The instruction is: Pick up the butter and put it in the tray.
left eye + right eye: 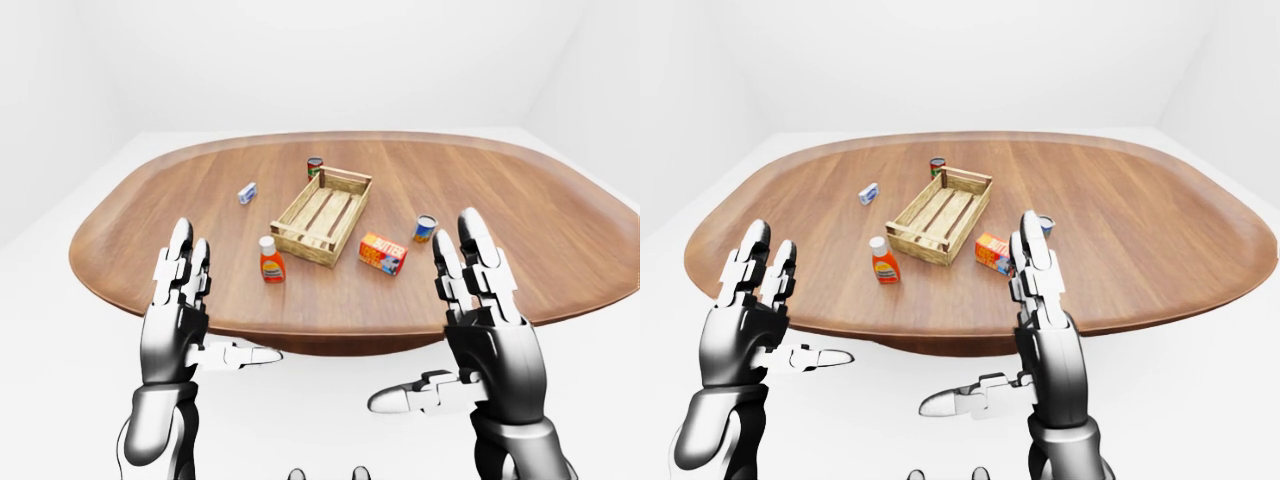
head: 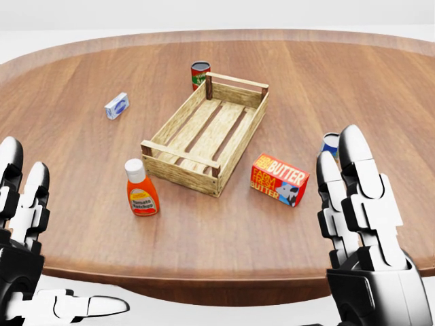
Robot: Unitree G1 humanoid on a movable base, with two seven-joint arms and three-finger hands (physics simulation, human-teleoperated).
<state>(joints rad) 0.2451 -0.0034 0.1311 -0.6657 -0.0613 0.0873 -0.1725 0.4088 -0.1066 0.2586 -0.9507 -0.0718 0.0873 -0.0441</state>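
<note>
Butter (image 2: 279, 179): just right of tray (image 2: 178, 118), apart.
Your left hand (image 1: 180, 300): fingers spread, holding nothing.
Your right hand (image 1: 485, 310): spread, holding nothing.

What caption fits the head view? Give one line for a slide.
Both open hands, left and right, hover short of the table; butter box lies right of the empty crate.

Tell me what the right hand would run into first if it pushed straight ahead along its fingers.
Probably the blue can: the right hand is open, fingers pointing up the view over the table edge, and the can sits just past its fingertips. The butter lies slightly to the left of that line. Depth is uncertain.
</note>
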